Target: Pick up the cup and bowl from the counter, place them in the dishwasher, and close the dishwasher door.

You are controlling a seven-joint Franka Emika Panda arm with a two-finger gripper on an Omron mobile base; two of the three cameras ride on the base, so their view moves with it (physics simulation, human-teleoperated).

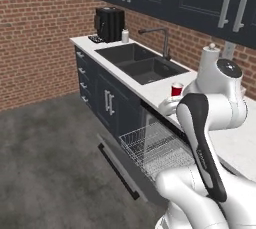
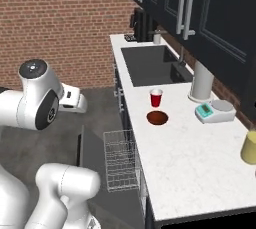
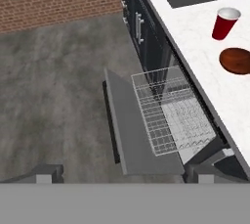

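Note:
The red cup (image 2: 156, 97) stands upright on the white counter (image 2: 200, 168), just past the sink. The dark reddish-brown bowl (image 2: 157, 118) sits right beside it, nearer the counter's front edge. Both also appear at the upper right of the hand view: cup (image 3: 224, 23), bowl (image 3: 237, 60). The dishwasher door (image 3: 128, 130) lies dropped flat, and the silver wire rack (image 3: 171, 115) is pulled out over it and holds nothing. My gripper (image 3: 124, 174) is open and holds nothing. It hovers high over the door, out in front of the counter and apart from cup and bowl.
A dark double sink (image 2: 150, 65) with a faucet is set in the counter behind the cup. A grey paper-towel roll (image 2: 201, 80), a teal-and-white scale (image 2: 215, 110) and a yellow jar (image 2: 249, 148) stand along the wall. A coffee machine (image 1: 110, 23) stands at the counter's far end.

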